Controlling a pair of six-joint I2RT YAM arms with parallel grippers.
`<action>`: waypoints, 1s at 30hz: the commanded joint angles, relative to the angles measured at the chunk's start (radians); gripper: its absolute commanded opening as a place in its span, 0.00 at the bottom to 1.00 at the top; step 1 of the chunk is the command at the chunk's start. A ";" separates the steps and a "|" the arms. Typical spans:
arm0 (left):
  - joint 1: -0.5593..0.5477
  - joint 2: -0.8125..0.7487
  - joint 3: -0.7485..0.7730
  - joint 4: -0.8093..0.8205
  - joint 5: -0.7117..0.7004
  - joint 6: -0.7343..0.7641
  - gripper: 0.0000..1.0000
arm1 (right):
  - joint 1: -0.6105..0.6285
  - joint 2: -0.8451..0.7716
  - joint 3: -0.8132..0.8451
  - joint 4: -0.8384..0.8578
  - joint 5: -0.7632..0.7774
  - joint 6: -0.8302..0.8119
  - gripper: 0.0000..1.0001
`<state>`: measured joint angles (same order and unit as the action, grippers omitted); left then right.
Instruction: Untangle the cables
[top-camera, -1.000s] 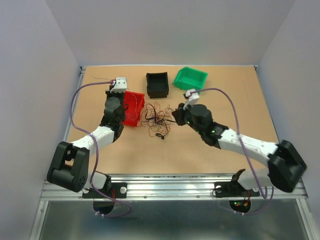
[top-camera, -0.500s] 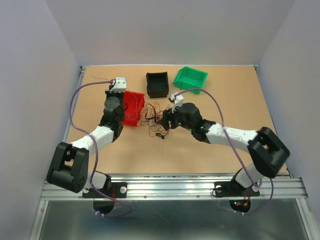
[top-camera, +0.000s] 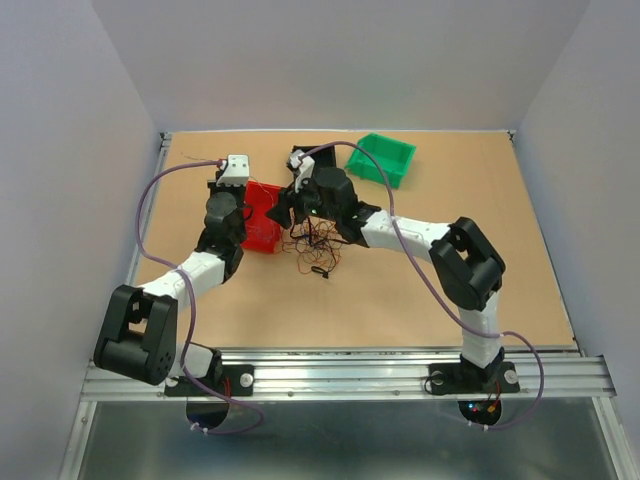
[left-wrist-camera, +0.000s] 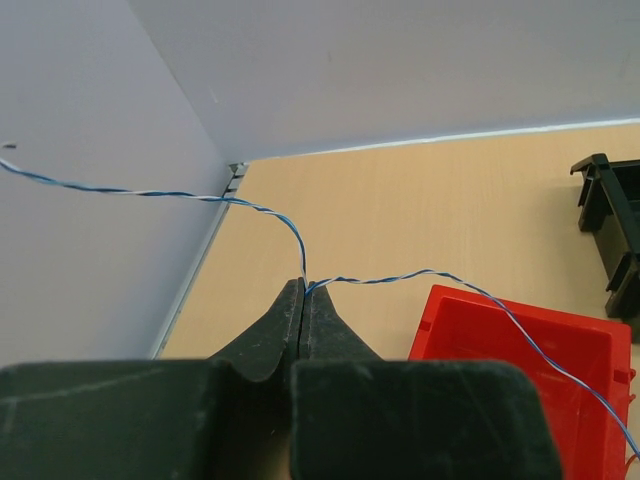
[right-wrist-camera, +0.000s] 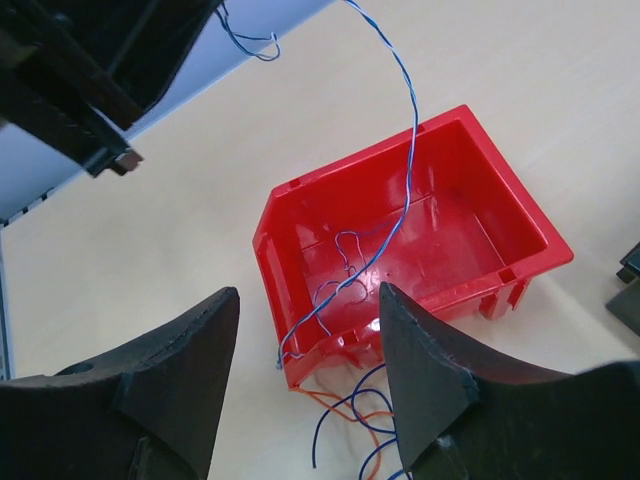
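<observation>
Left gripper (left-wrist-camera: 303, 292): clenched, its tips pinching the blue-and-white wire (left-wrist-camera: 400, 279); it is held above the bench (top-camera: 420, 290) toward the far left corner, just beside the red bin (right-wrist-camera: 272, 280).
Blue-and-white wire: a thin twisted pair. From the pinch, one stretch rises to the left in front of the side wall. The other runs right and drops over the red bin. In the right wrist view it hangs down into the bin, loops on the floor and lies with its end across the nearest wall.
Right gripper (right-wrist-camera: 310, 292): released, fingers spread wide and grasping nothing; it hovers over the near wall of the red bin, and the hanging wire shows between its fingers without touching them.
Right arm: stretched across the bench from its base on the right toward the left, over the tangle.
Cables (top-camera: 314, 241): a loose tangle of hair-thin orange, red and dark strands lying on the bench just right of the red bin and partly under the right arm. A few orange and blue strands show at the foot of the bin in the right wrist view.
Red bin: upright on the bench, below both grippers.
Black bin (left-wrist-camera: 610, 225): at the far side, beyond the tangle, partly hidden by the right arm.
Green bin (top-camera: 400, 150): far side, right of the black bin, well apart from the tangle.
</observation>
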<state>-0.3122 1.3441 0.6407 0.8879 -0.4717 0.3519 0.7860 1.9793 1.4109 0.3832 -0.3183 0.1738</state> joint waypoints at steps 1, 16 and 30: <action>0.007 -0.026 0.027 0.031 0.008 -0.016 0.00 | 0.004 0.052 0.103 0.008 -0.035 -0.002 0.63; 0.009 -0.048 0.034 -0.016 0.042 -0.030 0.00 | 0.004 0.119 0.122 0.075 -0.022 -0.048 0.01; 0.009 -0.131 0.108 -0.355 0.386 -0.103 0.00 | -0.007 0.326 0.266 0.293 0.039 -0.019 0.01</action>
<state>-0.3058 1.2480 0.7116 0.6075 -0.2153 0.2710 0.7849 2.2749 1.5955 0.5243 -0.3164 0.1394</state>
